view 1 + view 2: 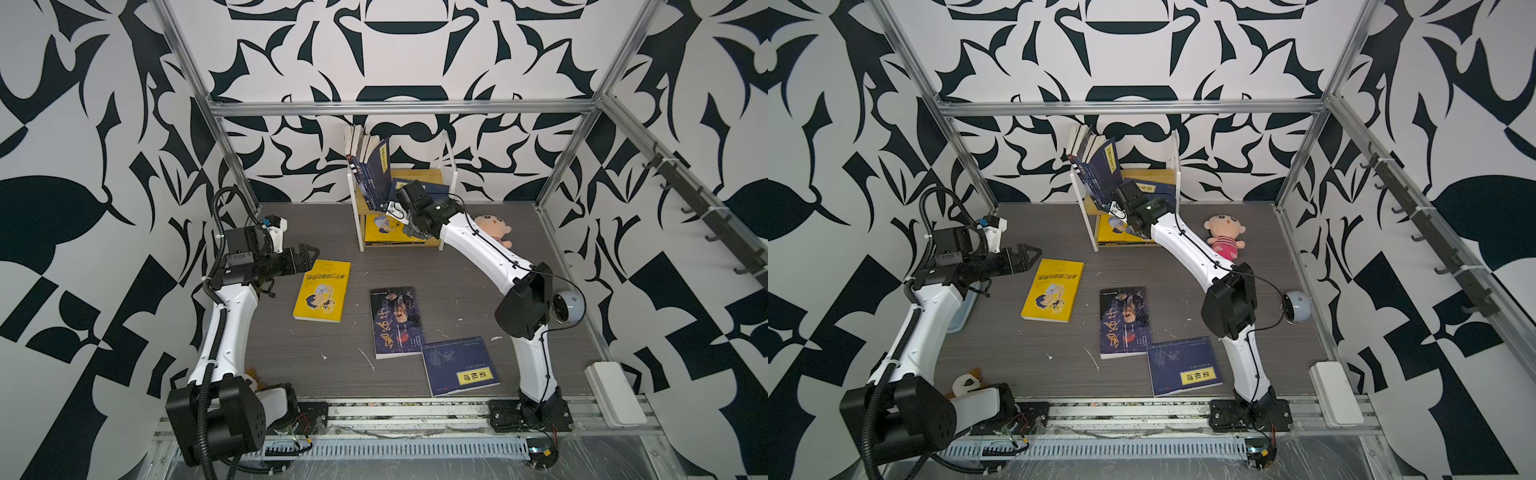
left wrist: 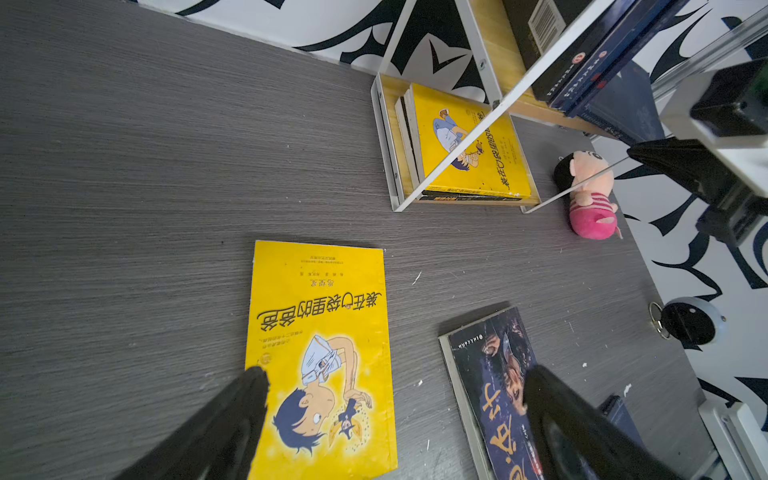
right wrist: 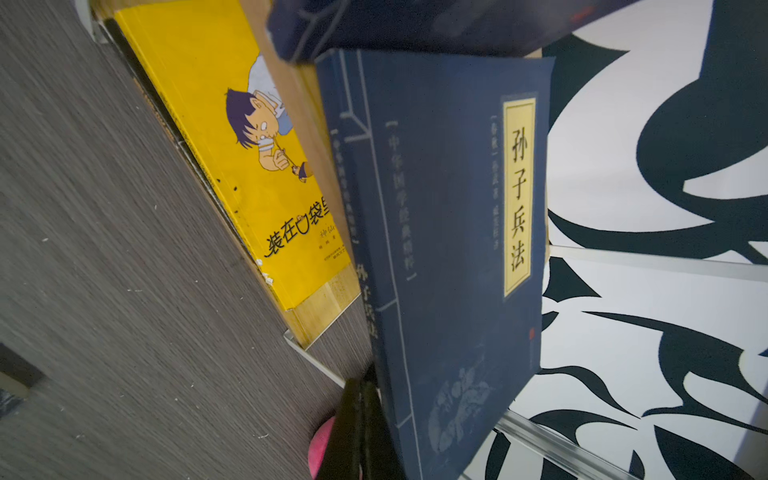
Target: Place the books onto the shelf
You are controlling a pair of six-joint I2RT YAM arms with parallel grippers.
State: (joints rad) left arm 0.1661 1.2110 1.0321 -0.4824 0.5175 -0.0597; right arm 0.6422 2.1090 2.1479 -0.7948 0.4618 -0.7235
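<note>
Closest to the right wrist lens sits my right gripper [image 3: 360,384], clenched tight at the lower spine corner of a navy book [image 3: 436,249]. Whether it pinches the cover or merely presses against it, I cannot tell. This book rests tilted on the upper tier of the shelf [image 1: 428,174], just beside the leaning row [image 1: 370,166] already standing at that tier's end. I judge the closed jaws act as a narrow tool to settle it toward that row. Its cover is plain navy with fine ruled lines near the spine, a cream-yellow vertical title label and a pale motif at the lower corner. On the shelf's lower tier a shelved yellow book [image 1: 384,228] lies flat, probably because that tier is too low for upright volumes. In front of the shelf, my left gripper [image 1: 307,253] hangs spread wide above a yellow paperback [image 1: 322,291], apparently staged for the next pick. Farther in front of the shelf lie a dark book with gold calligraphy [image 1: 397,322] and a second navy book [image 1: 459,368], their corners meeting.
</note>
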